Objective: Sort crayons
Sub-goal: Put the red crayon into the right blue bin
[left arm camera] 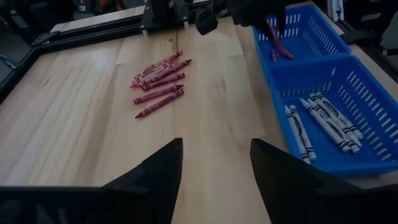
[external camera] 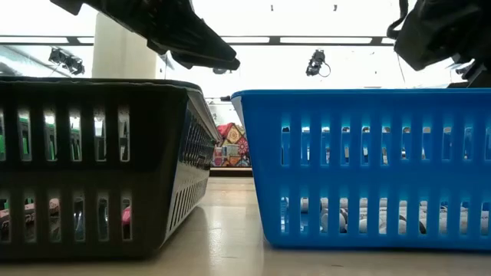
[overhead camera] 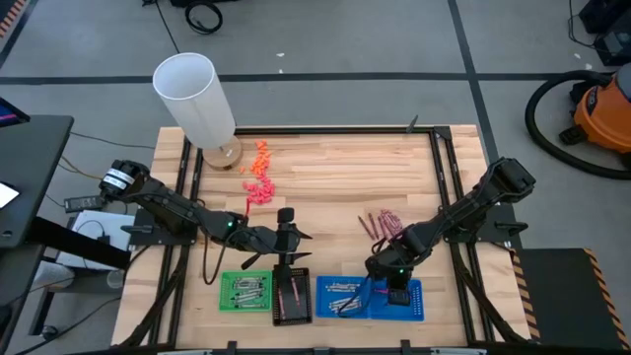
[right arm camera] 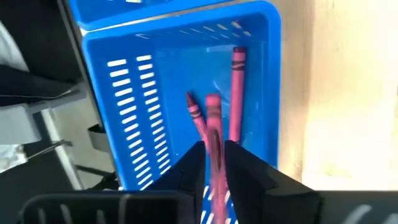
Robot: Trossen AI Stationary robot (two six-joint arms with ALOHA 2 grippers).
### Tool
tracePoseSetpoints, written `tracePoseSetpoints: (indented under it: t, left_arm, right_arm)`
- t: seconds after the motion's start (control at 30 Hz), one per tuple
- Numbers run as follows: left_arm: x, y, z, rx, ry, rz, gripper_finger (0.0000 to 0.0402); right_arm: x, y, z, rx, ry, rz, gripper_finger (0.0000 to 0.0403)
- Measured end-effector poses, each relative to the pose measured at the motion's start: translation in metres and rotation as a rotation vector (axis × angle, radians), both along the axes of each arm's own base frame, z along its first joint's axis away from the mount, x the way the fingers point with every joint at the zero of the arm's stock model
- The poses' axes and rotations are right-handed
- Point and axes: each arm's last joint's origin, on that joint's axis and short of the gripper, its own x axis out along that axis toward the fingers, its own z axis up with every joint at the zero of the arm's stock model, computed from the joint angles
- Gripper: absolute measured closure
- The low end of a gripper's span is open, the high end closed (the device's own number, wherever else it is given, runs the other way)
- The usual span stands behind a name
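The right gripper (right arm camera: 216,163) is seen low in the wrist frame over a blue tray (right arm camera: 118,93), its fingers set closely around a pink crayon (right arm camera: 214,134) — two more lie on the tray floor. The left gripper (left arm camera: 216,163), at the bottom of its frame, is spread open and empty above the bench (left arm camera: 74,124). A heap of red crayons (left arm camera: 158,78) is left at upper centre — grey ones (left arm camera: 323,121) lie in another blue tray at right.
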Motion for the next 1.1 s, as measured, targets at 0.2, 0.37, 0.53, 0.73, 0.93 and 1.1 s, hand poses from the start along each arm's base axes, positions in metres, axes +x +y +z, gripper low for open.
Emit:
tracePoseSetpoints:
  t: [0.2,0.37,0.53,0.73,0.93,1.1]
  left_arm:
    - [0.001,0.0,0.002,0.004,-0.016,-0.004,0.0203]
    - [0.001,0.0,0.001,0.004,-0.015,-0.004,0.0203]
    - [0.0,0.0,0.001,0.002,-0.01,-0.002,0.0203]
    - [0.0,0.001,0.0,0.02,0.003,0.022,0.0203]
    - [-0.001,0.004,-0.002,0.06,0.011,0.104,0.0203]
    - [-0.001,0.01,-0.004,0.048,0.03,0.15,0.0203]
  right_arm:
    - [0.008,-0.013,0.009,0.03,0.028,-0.024,0.0287]
    - [0.018,-0.031,0.026,-0.065,-0.077,-0.048,0.0276]
    - [0.025,-0.054,0.031,-0.257,-0.176,-0.125,0.0277]
    - [0.029,-0.075,0.026,-0.434,-0.217,-0.197,0.0277]
    - [0.026,-0.091,0.008,-0.52,-0.214,-0.268,0.0277]
    - [0.025,-0.1,-0.004,-0.563,-0.251,-0.307,0.0277]
